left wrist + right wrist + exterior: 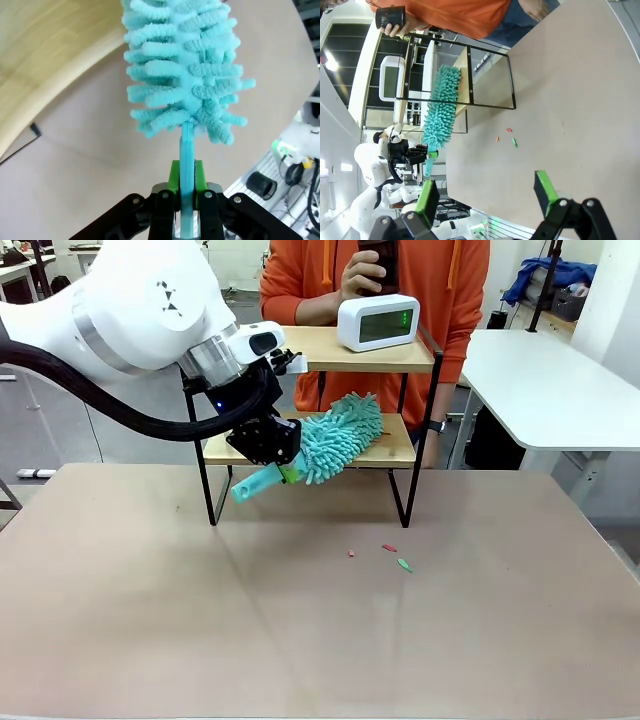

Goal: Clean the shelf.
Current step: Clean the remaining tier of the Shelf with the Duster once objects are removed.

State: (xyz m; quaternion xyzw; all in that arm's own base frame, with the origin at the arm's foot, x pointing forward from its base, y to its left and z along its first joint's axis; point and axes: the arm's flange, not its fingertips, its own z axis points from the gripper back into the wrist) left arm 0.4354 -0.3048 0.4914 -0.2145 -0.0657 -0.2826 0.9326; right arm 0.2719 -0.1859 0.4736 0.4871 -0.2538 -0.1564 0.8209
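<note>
Strands of the teal duster [340,435] are laid along the lower board of the shelf [398,450], at the far side of the table [150,620], likely for brushing dust off; its handle is pinched by the left gripper [187,182]. The right gripper [487,194] is held spread, empty.

On my screen a broad beige tabletop [320,640] takes up the near ground. To the right stands a white table [545,380] with a rounded corner and something dark [495,445] under it (I can't tell what). Behind it a blue cloth [545,278] lies heaped near a white wall [615,300]. The floor [130,430] on the left is grey, and a bright lamp [329,62] glares in the right wrist view.
</note>
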